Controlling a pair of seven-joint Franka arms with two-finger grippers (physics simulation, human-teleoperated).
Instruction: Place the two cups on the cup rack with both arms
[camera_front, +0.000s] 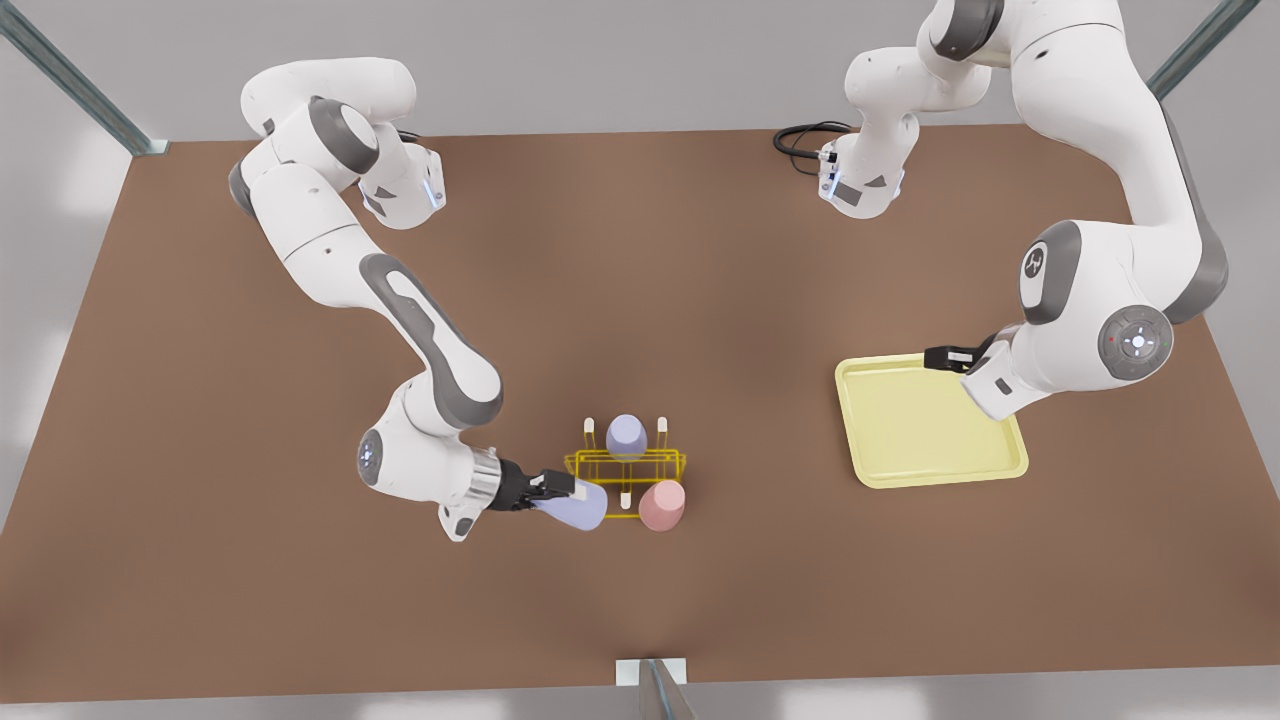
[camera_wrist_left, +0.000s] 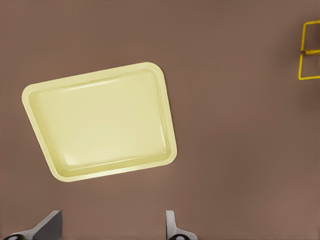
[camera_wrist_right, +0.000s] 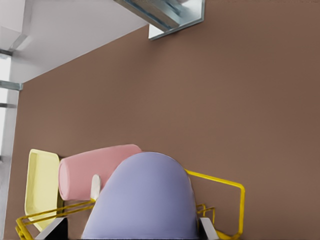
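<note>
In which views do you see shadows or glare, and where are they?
Front view: soft dark shadows on the table under both arms, pale window glare at its edges. Left wrist view: light sheen along the tray inner rim. Right wrist view: the lavender cup is evenly lit.

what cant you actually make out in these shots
- Right gripper: shut on the lavender cup; in the right wrist view the cup covers the peg beneath it on the cup rack.
- Pink cup: its opening faces away in the front view, so whether a peg is inside is unclear.
- Left gripper: open above the tray; the arm hides its far side.
</note>
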